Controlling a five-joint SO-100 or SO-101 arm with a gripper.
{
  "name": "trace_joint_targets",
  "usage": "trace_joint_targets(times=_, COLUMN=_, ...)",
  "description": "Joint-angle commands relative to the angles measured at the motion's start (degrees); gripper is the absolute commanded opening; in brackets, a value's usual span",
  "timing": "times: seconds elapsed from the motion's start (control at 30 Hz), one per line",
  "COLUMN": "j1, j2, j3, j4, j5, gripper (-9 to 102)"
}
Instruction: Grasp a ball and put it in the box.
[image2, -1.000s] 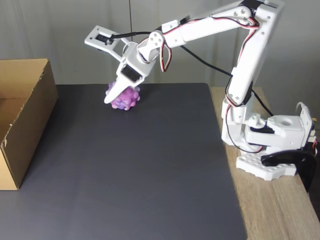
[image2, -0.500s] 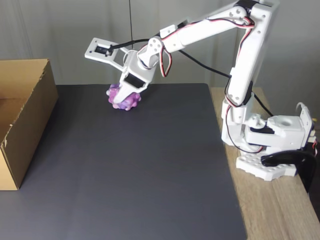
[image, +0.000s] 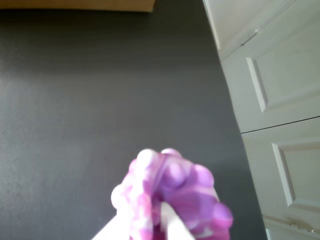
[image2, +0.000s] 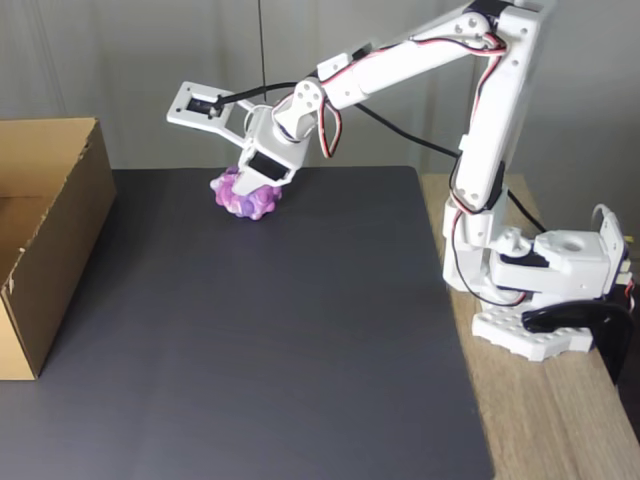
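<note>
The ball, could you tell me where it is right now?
In the fixed view the ball sits at the far edge of the dark mat, under the gripper, right of the box.

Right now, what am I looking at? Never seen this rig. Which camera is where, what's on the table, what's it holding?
It is a small white robot arm bolted at a wooden table's edge, reaching over a dark mat. The fixed view looks at the whole scene from in front; the wrist view rides on the arm and looks down past its hand. The hand is closed on a bumpy purple and pink ball at the mat's far edge. That ball appears close up in the wrist view. An open cardboard box sits at the left of the fixed view.
</note>
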Motion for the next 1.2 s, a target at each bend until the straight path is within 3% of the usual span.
trace_joint_targets(times=0.0, j1=-1.1, j2=2.1, j3=-0.4, j4=-0.1, j5=-0.1, gripper=2)
trace_joint_targets(times=0.63, j1=-3.9, j2=18.3, j3=-5.7, j4=9.0, j5=-1.7, gripper=0)
trace_joint_targets(times=1.17, j1=-12.0, j2=14.6, j3=-38.2, j4=19.3, j5=-4.2, gripper=0)
